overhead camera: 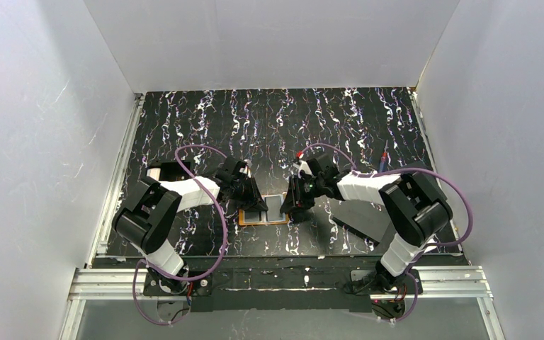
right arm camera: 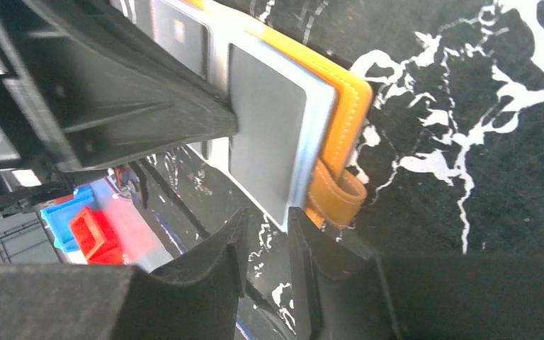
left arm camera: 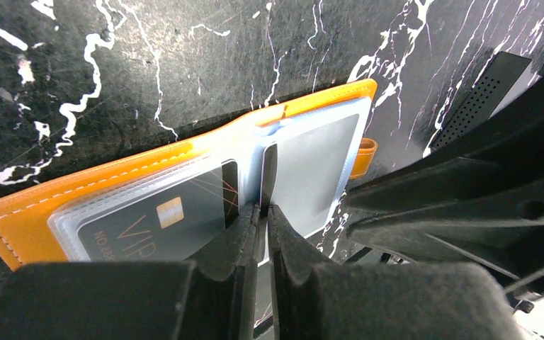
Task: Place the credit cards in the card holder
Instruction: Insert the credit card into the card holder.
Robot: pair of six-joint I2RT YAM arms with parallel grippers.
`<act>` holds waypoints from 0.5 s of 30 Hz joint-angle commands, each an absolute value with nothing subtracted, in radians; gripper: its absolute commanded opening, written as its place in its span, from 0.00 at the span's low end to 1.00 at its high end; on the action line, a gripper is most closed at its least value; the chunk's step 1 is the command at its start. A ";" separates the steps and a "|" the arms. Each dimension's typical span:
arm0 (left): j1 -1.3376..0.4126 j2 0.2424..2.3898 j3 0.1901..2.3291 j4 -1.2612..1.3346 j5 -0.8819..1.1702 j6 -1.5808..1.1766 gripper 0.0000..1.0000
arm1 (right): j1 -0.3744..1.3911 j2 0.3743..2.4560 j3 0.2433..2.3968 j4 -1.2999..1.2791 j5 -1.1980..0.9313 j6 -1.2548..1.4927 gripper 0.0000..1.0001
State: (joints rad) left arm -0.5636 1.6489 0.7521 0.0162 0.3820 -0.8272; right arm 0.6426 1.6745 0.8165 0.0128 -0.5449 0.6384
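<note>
The orange card holder (overhead camera: 262, 221) lies open near the table's front middle, between both grippers. In the left wrist view its left sleeve (left arm camera: 149, 212) holds a black VIP card (left arm camera: 170, 227); the right sleeve (left arm camera: 319, 170) looks plain grey. My left gripper (left arm camera: 263, 209) is shut at the flat dark strip along the right sleeve's inner edge. It shows in the top view too (overhead camera: 255, 202). My right gripper (right arm camera: 265, 223) is open a little and empty, at the near corner of the right sleeve (right arm camera: 265, 134), next to the snap tab (right arm camera: 336, 198). It sits at the holder's right edge (overhead camera: 296, 207).
A larger flat black rectangle (overhead camera: 361, 221) lies under my right arm. A thin red-tipped stick (overhead camera: 384, 156) lies at the right. White walls enclose the marbled black table (overhead camera: 269, 120). Blue and red bins (right arm camera: 78, 223) show beyond the table's edge.
</note>
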 commanded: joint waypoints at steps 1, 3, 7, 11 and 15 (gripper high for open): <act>-0.577 1.693 0.698 -0.080 0.322 -0.805 0.07 | 0.640 1.700 0.799 0.062 -0.561 0.646 0.35; -0.577 1.690 0.699 -0.081 0.324 -0.805 0.06 | 0.640 1.705 0.799 0.065 -0.560 0.644 0.36; -0.577 1.690 0.701 -0.080 0.327 -0.805 0.06 | 0.640 1.720 0.789 0.080 -0.563 0.648 0.36; -0.577 1.690 0.700 -0.074 0.331 -0.807 0.05 | 0.640 1.725 0.782 0.095 -0.574 0.656 0.35; -0.577 1.684 0.701 -0.080 0.334 -0.807 0.05 | 0.642 1.654 0.815 -0.044 -0.492 0.590 0.39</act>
